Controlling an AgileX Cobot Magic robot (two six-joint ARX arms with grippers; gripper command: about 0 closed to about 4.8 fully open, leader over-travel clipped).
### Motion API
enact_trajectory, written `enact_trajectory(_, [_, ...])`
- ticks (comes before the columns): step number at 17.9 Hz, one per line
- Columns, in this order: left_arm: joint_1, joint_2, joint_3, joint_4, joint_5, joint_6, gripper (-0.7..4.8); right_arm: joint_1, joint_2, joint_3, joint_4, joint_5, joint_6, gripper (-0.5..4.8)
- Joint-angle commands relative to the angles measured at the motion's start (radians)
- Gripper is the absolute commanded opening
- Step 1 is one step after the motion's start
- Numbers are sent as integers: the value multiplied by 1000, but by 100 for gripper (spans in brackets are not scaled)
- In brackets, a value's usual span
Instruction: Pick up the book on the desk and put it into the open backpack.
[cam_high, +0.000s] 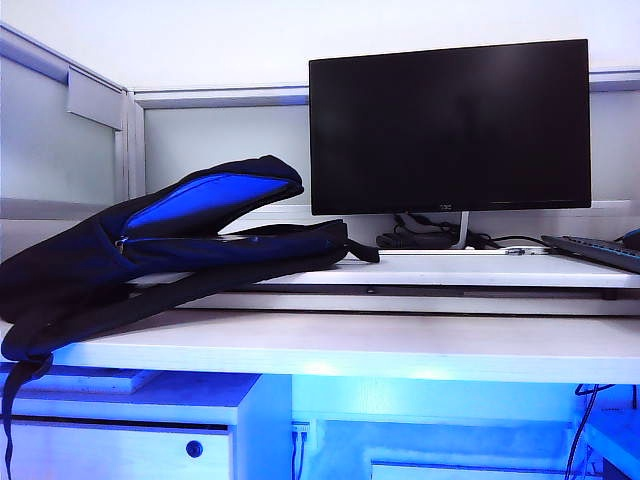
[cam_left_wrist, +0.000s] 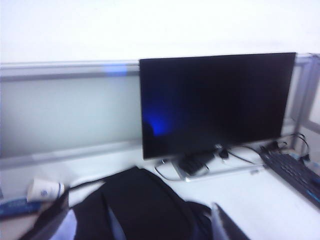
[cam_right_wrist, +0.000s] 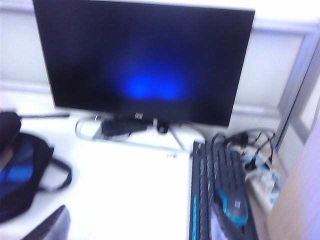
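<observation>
The backpack (cam_high: 150, 250) lies on its side at the left end of the desk (cam_high: 400, 345). Its long axis runs along the desk, and its open mouth (bright blue lining showing) gapes rightward toward the monitor (cam_high: 450, 125). A strap trails off the front edge.

I cannot make out the book in any view. A pale sliver sits between the bag's flaps, but it is too small to name.

The left gripper (cam_left_wrist: 137, 227) hangs above the backpack's dark back panel. Its fingers (cam_left_wrist: 227, 225) are spread wide at the edge of the wrist view, with nothing between them. The right gripper (cam_right_wrist: 135, 230) is over bare white desk, with the bag off to one side and the keyboard (cam_right_wrist: 215, 190) to the other. Its jaws also stand well apart and hold nothing.

Both wrist views are blurred and show only the finger ends. Neither arm appears in the exterior view. The keyboard is cut off there at the right edge.
</observation>
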Motion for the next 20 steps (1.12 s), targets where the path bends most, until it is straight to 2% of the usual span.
enact_trajectory(1, [-2, -150, -148, -33, -32, 7, 328, 2, -116, -119, 9, 2, -5, 357])
enact_trajectory(2, [-2, -220, -218, -43, -32, 7, 293, 2, -163, -169, 9, 2, -4, 357])
enact_trajectory(4, [-2, -325, -323, -52, -55, 7, 293, 2, -229, -245, 10, 2, -4, 357])
enact_trajectory(9, [-2, -678, -602, -134, -210, 9, 290, 2, -403, -494, 10, 1, 71, 347])
enact_trajectory(11, [-2, -793, -671, -174, -300, 8, 262, 2, -446, -571, 10, 1, 90, 254])
enact_trajectory(12, [-2, -852, -705, -200, -335, 8, 231, 2, -465, -608, 10, 2, 109, 175])
enact_trajectory(14, [-2, -996, -776, -313, -358, 7, 125, 2, -507, -682, 10, 1, 150, 36])
enact_trajectory(15, [-2, -1054, -804, -370, -358, 6, 104, 2, -523, -712, 10, 2, 159, -8])
enact_trajectory(16, [-2, -1094, -826, -402, -361, -1, 98, 2, -533, -734, 13, 2, 160, -6])
enact_trajectory(17, [-2, -1090, -840, -431, -366, -8, 69, 2, -547, -762, 23, 1, 163, -6])
enact_trajectory(19, [-2, -1086, -858, -418, -374, -21, 12, 5, -588, -846, 68, -2, 187, -6])
enact_trajectory(20, [-3, -1087, -872, -413, -406, -32, 10, 4, -626, -904, 98, -1, 207, -6])
